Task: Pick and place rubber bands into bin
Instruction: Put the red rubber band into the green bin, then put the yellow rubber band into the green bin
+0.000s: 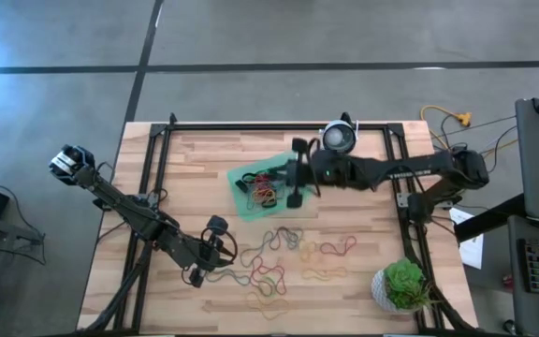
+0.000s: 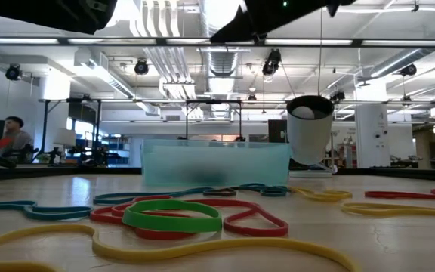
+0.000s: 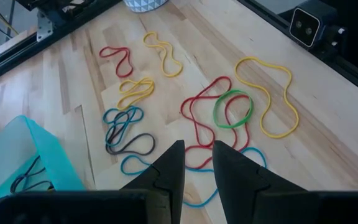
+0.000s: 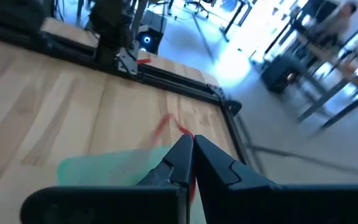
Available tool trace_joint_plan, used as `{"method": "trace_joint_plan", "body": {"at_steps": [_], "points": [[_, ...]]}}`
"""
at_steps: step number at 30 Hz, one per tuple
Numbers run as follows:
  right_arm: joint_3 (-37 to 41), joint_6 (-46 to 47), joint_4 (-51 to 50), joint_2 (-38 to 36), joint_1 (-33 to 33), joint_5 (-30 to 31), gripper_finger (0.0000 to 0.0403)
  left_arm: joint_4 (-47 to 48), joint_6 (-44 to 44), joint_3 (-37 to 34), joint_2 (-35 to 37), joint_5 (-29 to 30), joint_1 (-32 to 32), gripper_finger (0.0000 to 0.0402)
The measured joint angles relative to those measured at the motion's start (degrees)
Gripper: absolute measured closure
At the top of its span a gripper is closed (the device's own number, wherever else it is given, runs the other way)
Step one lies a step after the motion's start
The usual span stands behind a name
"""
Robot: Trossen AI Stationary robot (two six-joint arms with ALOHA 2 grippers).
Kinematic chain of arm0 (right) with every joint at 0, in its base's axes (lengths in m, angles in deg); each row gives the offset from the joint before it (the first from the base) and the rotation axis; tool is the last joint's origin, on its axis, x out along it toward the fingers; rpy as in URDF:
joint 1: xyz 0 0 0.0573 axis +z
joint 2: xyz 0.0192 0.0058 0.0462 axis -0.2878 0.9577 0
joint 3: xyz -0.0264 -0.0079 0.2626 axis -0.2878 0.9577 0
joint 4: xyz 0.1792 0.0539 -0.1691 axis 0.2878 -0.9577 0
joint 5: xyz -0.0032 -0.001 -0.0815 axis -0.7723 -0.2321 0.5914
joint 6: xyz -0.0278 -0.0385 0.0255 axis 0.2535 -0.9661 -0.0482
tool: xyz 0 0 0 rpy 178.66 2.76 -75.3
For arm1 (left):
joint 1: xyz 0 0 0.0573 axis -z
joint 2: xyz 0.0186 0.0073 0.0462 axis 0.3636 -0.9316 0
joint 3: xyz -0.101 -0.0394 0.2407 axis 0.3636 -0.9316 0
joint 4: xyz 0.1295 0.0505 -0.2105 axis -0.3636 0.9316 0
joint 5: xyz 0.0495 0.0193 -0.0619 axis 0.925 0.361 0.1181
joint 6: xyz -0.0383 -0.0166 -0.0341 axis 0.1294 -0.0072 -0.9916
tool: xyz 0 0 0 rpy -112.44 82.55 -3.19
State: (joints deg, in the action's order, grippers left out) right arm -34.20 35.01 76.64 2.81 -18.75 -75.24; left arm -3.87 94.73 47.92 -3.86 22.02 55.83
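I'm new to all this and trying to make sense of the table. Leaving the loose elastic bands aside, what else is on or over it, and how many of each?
Robot arms: 2, ending in the left tool and the right tool
Green bin: 1
Potted plant: 1
Round white device: 1
Total: 5

Rubber bands [image 3: 232,109] were red, yellow, green, blue and black; the bin [image 1: 241,201] was translucent green; the bench [image 1: 363,290] was pale striped wood.
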Motion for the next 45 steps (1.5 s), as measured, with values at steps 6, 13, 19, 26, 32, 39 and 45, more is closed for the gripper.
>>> {"method": "trace_joint_plan", "body": {"at_steps": [6,13,19,26,32,39,45], "points": [[2.7,7.83,-0.01,0.31,-7.7,-7.07,0.0394,0.01,0.04,-0.25,0.02,0.0,0.0,0.0334],[7.45,10.91,-0.1,2.16,-10.99,-7.39,0.0394,-0.04,0.15,-0.42,0.02,0.0,0.02,0.0334],[8.48,12.63,0.02,3.79,-11.02,-7.8,0.0388,-0.66,0.15,-0.63,0.07,0.0,0.0,0.0334],[8.48,14.11,0.03,3.82,-11.05,-9.93,0.0332,-0.88,0.15,-0.63,0.07,0.0,0.0,0.0334],[8.4,13.06,-1.09,3.72,-10.77,-16.52,0.0283,-0.87,0.11,-0.63,0.07,-0.02,0.0,0.0334],[8.35,13.23,-12.45,1.96,-6.03,-25.35,0.0271,-0.86,0.02,-0.63,0.07,-0.02,0.0,0.0334],[8.35,16.79,-18.93,1.84,3.03,-24.77,0.0285,-0.92,-0.03,-0.63,0.07,-0.02,0.0,0.0334]]}}
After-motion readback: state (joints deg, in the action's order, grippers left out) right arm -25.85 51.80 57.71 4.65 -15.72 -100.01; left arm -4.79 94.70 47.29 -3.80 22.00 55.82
